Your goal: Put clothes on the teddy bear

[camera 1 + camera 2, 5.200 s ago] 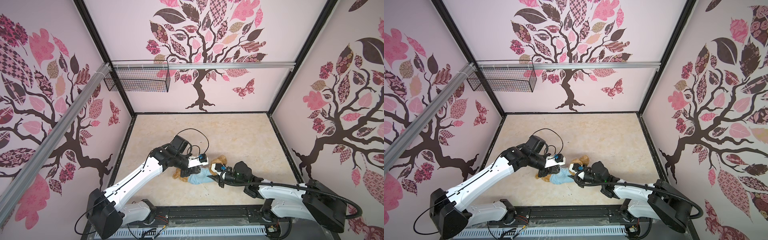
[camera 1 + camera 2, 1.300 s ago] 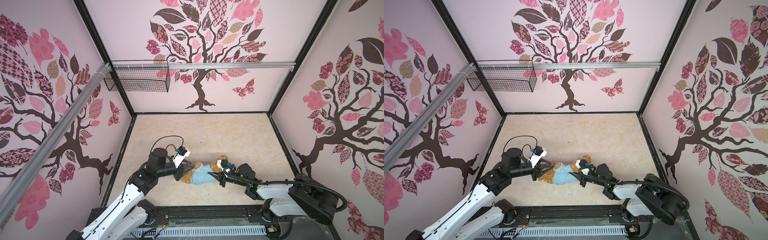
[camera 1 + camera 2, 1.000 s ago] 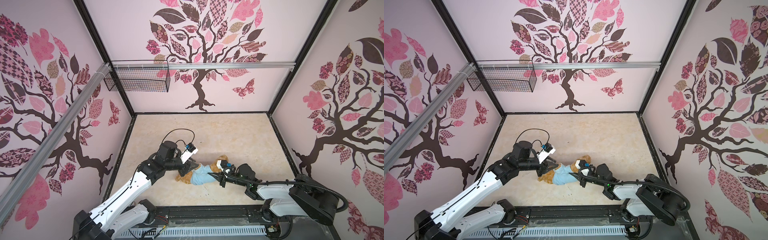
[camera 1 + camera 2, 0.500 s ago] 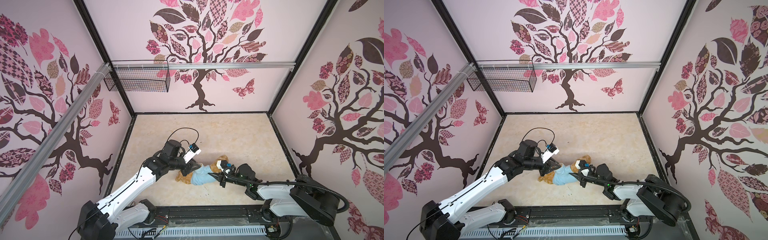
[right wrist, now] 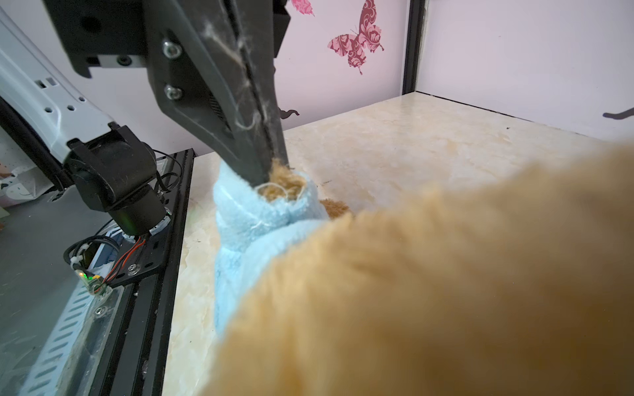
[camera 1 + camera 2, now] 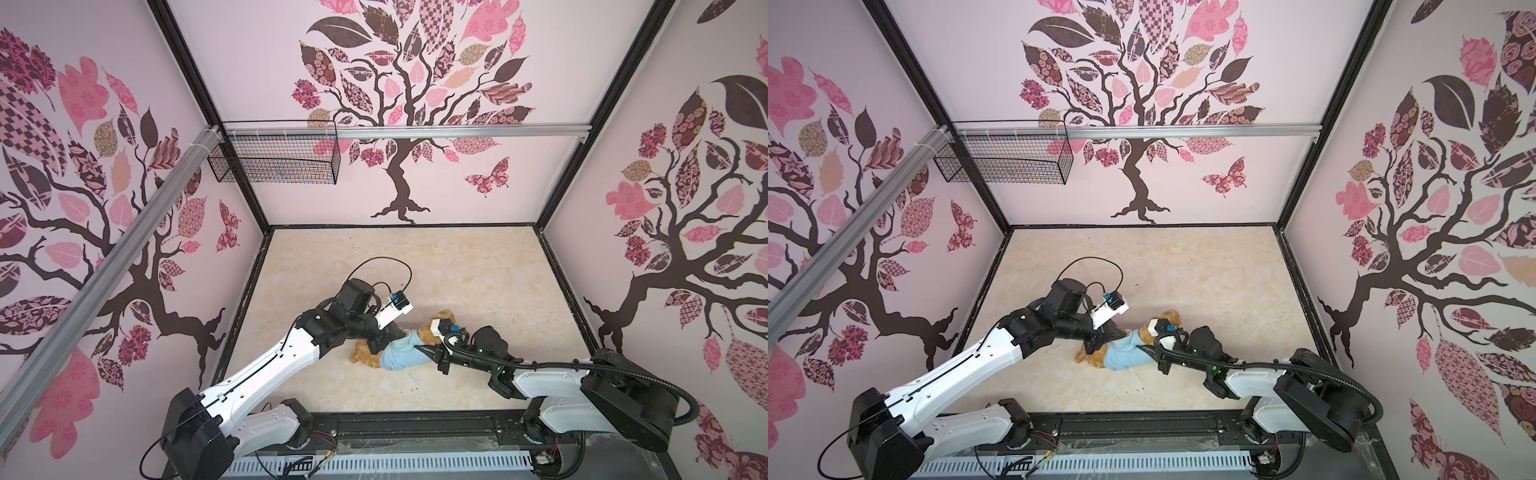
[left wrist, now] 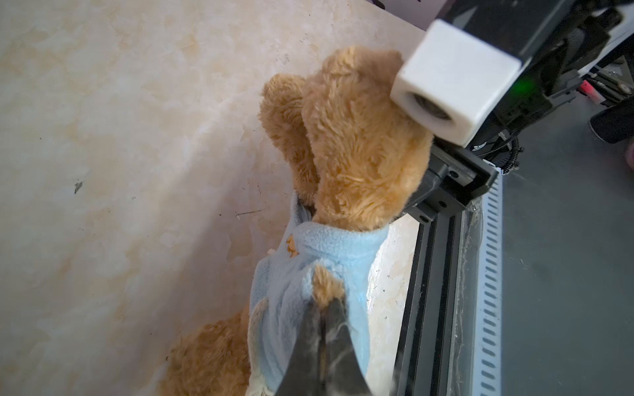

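- Since 1.3 s ago the left arm has shifted only a little over the bear, and its jaws, open then, have closed.
- left gripper: clenched on the tuft of brown paw that pokes out of 1 sleeve opening. In the left wrist view the 2 fingertips meet on the fur, with no gap between them.
- teddy bear: lying on the tabletop, nearer the front edge than the back and about midway between the side edges. Its head points to the right edge and its legs to the left edge.
- light-blue shirt: on the torso, with the head out through the neck hole and the legs bare.
- right gripper: in both top views its dark jaws taper to a point on the shirt's front-edge side, just below the head. I read that as pinched on the fabric.
- The right wrist view is mostly filled with blurred fur, so I get no check of that grip from it.
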Action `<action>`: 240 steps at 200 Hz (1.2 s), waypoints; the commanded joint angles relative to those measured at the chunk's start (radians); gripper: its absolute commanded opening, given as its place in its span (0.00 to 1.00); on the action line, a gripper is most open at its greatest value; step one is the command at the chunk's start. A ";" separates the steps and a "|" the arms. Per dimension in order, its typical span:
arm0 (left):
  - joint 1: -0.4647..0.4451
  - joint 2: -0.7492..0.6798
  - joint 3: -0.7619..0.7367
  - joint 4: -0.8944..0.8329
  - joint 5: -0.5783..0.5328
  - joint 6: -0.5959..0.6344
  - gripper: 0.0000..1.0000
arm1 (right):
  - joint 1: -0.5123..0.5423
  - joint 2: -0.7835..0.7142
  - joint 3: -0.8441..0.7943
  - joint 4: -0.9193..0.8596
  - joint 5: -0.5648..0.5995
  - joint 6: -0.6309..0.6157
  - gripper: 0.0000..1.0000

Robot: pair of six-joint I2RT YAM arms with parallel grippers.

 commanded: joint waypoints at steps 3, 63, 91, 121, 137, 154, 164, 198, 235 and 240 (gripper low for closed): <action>0.014 -0.098 -0.011 0.154 -0.020 -0.179 0.00 | 0.006 -0.025 -0.024 0.012 0.121 0.086 0.00; 0.192 -0.271 -0.333 0.692 0.018 -0.686 0.00 | 0.005 -0.010 -0.093 0.077 0.279 0.262 0.00; 0.199 -0.298 -0.368 0.668 0.026 -0.651 0.00 | 0.006 0.028 -0.087 0.074 0.303 0.251 0.00; 0.158 -0.276 -0.304 0.355 0.080 -0.315 0.00 | 0.006 0.025 -0.060 0.038 0.210 0.143 0.00; 0.136 -0.259 -0.266 0.233 0.042 -0.208 0.11 | 0.007 0.015 -0.048 0.039 0.125 0.083 0.00; 0.129 -0.255 -0.239 0.204 0.047 -0.184 0.25 | 0.020 -0.003 -0.030 0.006 0.083 0.023 0.00; 0.117 -0.257 -0.228 0.213 0.051 -0.186 0.31 | 0.033 -0.012 -0.022 -0.020 0.073 -0.012 0.00; 0.072 -0.221 -0.172 0.200 0.005 -0.156 0.42 | 0.052 -0.016 -0.018 -0.030 0.063 -0.042 0.00; 0.058 -0.110 -0.075 0.127 -0.011 -0.101 0.46 | 0.074 -0.010 -0.013 -0.033 0.076 -0.054 0.00; 0.056 -0.099 -0.066 0.123 -0.008 -0.098 0.46 | 0.076 -0.010 -0.013 -0.032 0.076 -0.053 0.00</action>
